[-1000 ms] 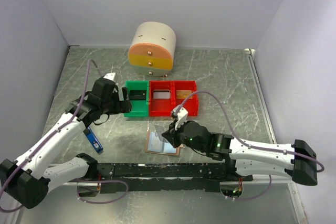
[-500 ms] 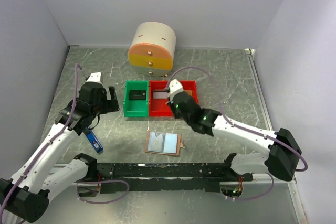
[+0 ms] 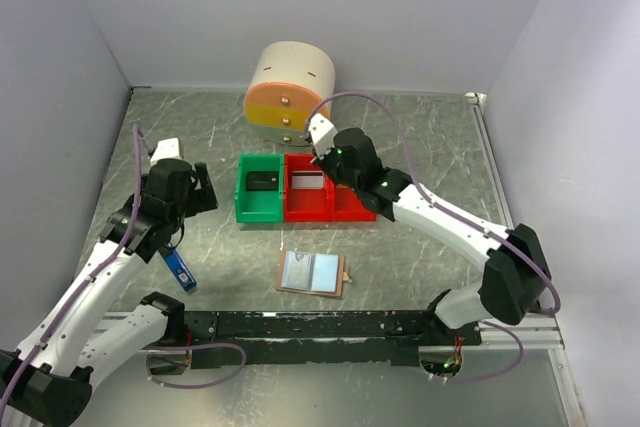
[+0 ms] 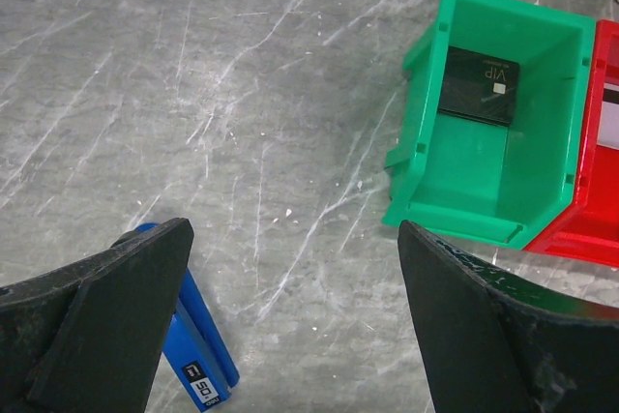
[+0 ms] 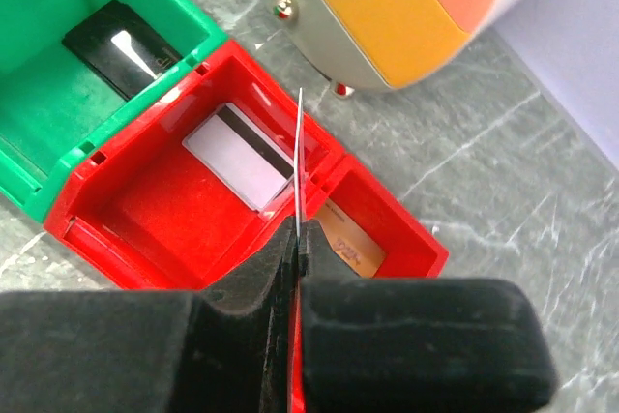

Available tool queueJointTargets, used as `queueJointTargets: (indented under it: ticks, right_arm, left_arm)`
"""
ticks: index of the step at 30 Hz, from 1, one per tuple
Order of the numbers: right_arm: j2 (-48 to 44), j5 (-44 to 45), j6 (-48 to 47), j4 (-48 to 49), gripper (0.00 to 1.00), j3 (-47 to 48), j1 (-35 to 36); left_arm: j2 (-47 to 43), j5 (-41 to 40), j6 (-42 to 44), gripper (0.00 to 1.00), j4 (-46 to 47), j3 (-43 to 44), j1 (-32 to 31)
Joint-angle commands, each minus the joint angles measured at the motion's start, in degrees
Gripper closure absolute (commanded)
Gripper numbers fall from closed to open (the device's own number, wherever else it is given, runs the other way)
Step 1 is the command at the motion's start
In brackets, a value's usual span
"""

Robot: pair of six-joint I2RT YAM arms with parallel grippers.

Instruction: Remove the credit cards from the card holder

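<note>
The tan card holder (image 3: 312,274) lies open on the table in front of the bins, with pale pockets on its face. My right gripper (image 3: 335,161) hovers over the red bins, away from the holder. In the right wrist view it (image 5: 298,239) is shut on a thin credit card (image 5: 300,142), seen edge-on and upright above the wall between the two red bins. A pale card with a black stripe (image 5: 242,157) lies in the left red bin. A tan card (image 5: 350,245) lies in the right one. My left gripper (image 3: 203,190) (image 4: 290,326) is open and empty, left of the green bin.
A green bin (image 3: 260,187) (image 4: 488,157) holds a black card (image 4: 479,84). The red bins (image 3: 330,209) stand to its right. A round cream-and-orange drawer unit (image 3: 290,92) stands behind them. A blue-and-black stick gadget (image 3: 178,267) (image 4: 193,350) lies under my left arm.
My right gripper has moved from the card holder up and back to above the red bins with the card. My left gripper has drawn back to the left, away from the green bin.
</note>
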Motion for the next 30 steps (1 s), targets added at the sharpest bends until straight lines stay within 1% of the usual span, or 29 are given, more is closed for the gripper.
queueJointTargets:
  ticks: [1,3,5,6,8,12,15,18,20,24,28,30]
  right_arm:
    - [3.7,-1.5,-9.7,0.3,1.0,3.1,2.4]
    - [5.7,1.4,-13.6,0.4,1.0,3.9,5.6]
    - [7.5,6.0,-19.8,1.0,1.0,3.5,9.7]
    - [8.6,8.9,-24.2,2.3,1.0,2.9,11.5]
    - [10.5,14.8,-27.7,6.3,1.0,1.6,13.7]
    - [14.0,13.3,-27.7,3.9,1.0,4.5,13.8]
    - [15.1,12.3,-30.5,5.7,1.0,3.8,13.7]
    - [15.2,10.6,-35.9,4.5,1.0,2.7,13.4]
    - [15.1,10.2,-38.7,5.5,1.0,1.8,13.2]
    - [17.7,10.5,-38.7,3.2,1.0,4.2,13.1]
    - [20.7,12.9,-39.4,4.4,1.0,4.6,12.7]
    - [21.7,11.9,-38.7,4.0,1.0,5.4,11.9]
  left_arm:
    - [-0.5,-2.7,-0.5,0.0,-0.9,0.9,0.6]
    - [-0.8,-2.7,-0.3,0.0,-0.7,0.7,0.8]
    - [-1.1,-2.7,-0.3,0.0,-0.6,0.7,1.0]
    - [-1.3,-2.8,-0.4,0.0,-0.6,0.7,1.2]
    - [-1.7,-3.2,-0.6,0.0,-0.8,0.8,1.5]
    - [-3.0,-3.9,-1.1,0.0,-1.0,0.7,1.7]
    - [-4.3,-4.8,-1.5,0.0,-1.2,0.7,1.8]
    - [-5.3,-5.5,-1.9,0.0,-1.3,0.5,2.0]
    - [-6.0,-5.7,-1.9,0.0,-1.2,0.3,2.1]
    - [-6.3,-5.4,-1.8,0.0,-1.0,0.3,2.3]
    - [-6.0,-5.0,-1.7,0.0,-1.2,0.4,2.4]
    - [-5.8,-4.7,-1.6,0.0,-1.2,0.3,2.4]
